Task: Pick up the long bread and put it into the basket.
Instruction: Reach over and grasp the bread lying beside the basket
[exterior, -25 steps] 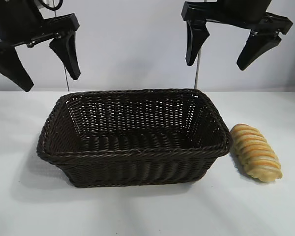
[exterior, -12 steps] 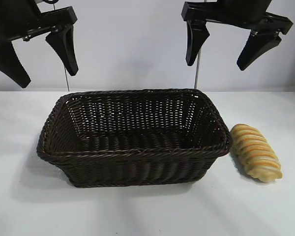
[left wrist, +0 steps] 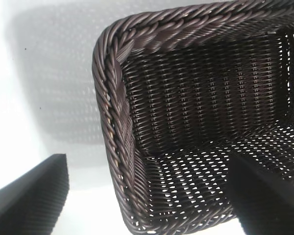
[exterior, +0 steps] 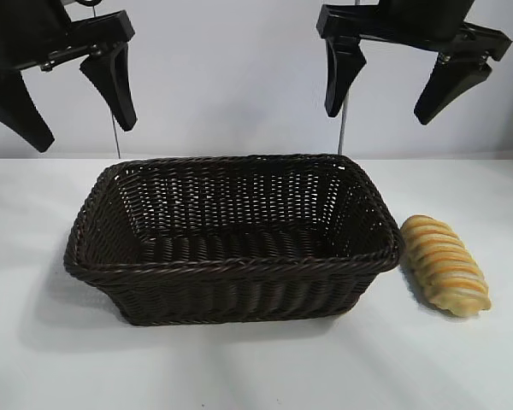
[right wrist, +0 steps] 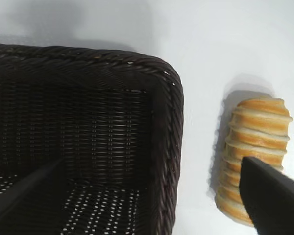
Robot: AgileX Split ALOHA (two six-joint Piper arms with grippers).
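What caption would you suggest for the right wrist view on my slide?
Open right gripper hovers above the basket rim, with the long bread on the table beside it.

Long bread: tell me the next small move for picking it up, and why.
Probably lower the right gripper, shifting it slightly outward over the long bread. The loaf lies on the table just outside the right end of the basket, and nothing grips it. The right gripper hangs open, high above that end, while the left gripper hangs open, high over the far end.
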